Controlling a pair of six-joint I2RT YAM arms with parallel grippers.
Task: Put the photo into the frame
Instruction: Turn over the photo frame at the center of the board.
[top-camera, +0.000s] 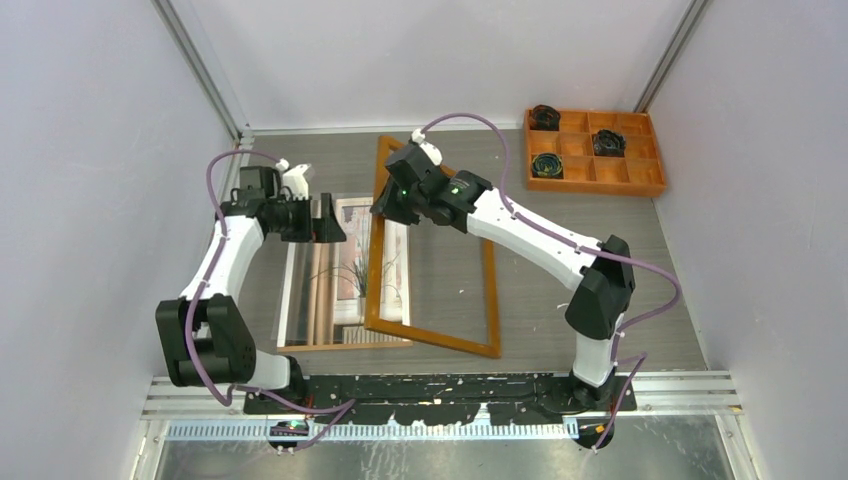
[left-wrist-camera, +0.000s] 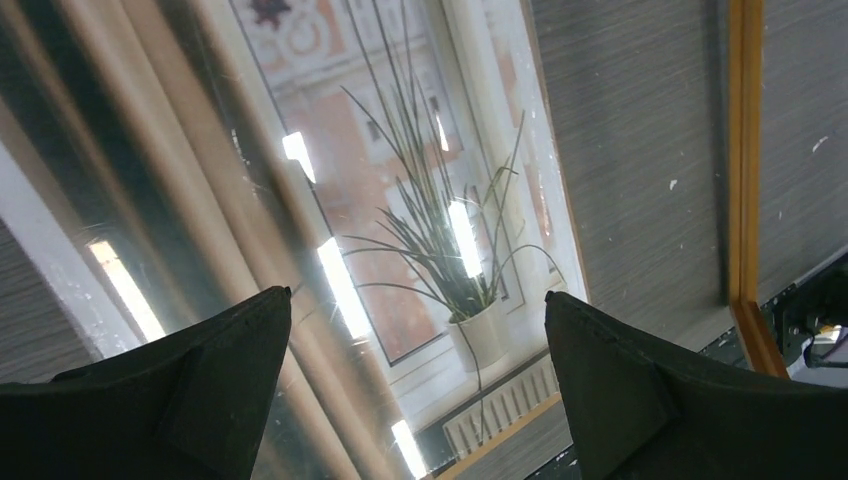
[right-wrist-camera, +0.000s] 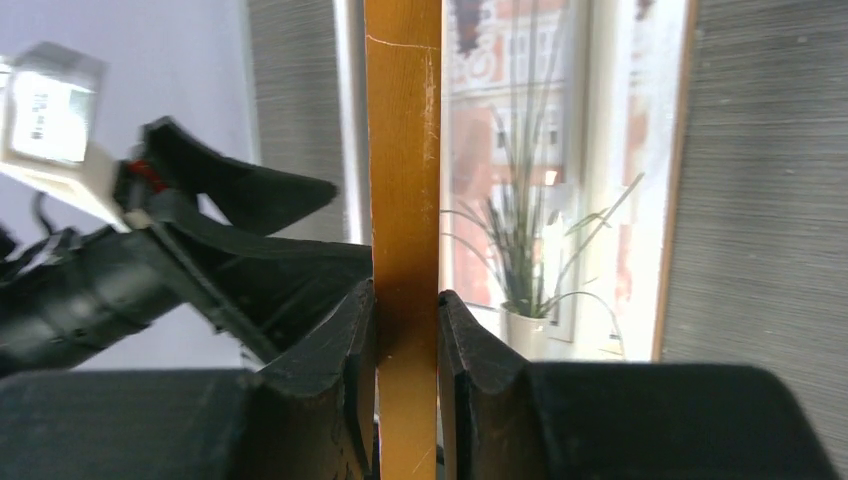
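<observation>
The photo (top-camera: 345, 265), a spiky potted plant at a curtained window, lies flat on the table left of centre. It fills the left wrist view (left-wrist-camera: 400, 200), with glare streaks on its glossy surface. My left gripper (top-camera: 330, 220) hovers over its far part, open and empty (left-wrist-camera: 417, 295). The frame (top-camera: 430, 337), thin orange-brown wood, lies askew to the right, its left bar over the photo's right part. My right gripper (top-camera: 385, 207) is shut on that left bar (right-wrist-camera: 402, 150), fingers (right-wrist-camera: 352, 340) on both sides. The photo (right-wrist-camera: 510, 200) shows behind the bar.
An orange compartment tray (top-camera: 595, 187) with dark coiled items (top-camera: 546, 165) stands at the back right. A brown board edge (top-camera: 340, 346) shows under the photo's near end. My left arm's gripper (right-wrist-camera: 200, 270) is close beside the right gripper. Walls enclose the table.
</observation>
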